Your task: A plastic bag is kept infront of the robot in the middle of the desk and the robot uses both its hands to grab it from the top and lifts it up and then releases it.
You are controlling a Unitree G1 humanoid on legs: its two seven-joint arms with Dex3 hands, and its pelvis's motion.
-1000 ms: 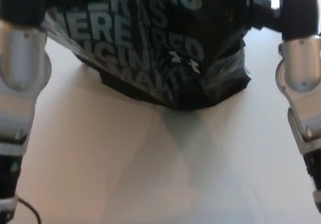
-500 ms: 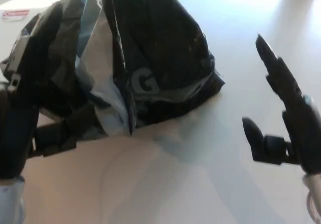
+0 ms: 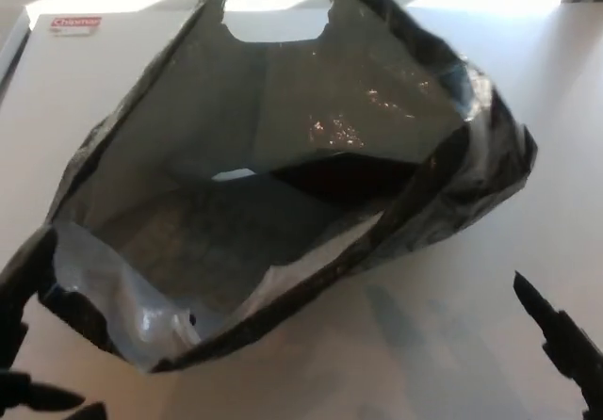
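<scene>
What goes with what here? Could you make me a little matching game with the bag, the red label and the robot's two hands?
Things:
1. bag
2. red label
3. left hand
4. right hand

Places or states:
A. bottom right corner, clear of the bag
B. far left of the desk
C. middle of the desk, mouth gaping open
D. bottom left corner, at the bag's edge

Pairs: 1-C, 2-B, 3-D, 4-A
</scene>
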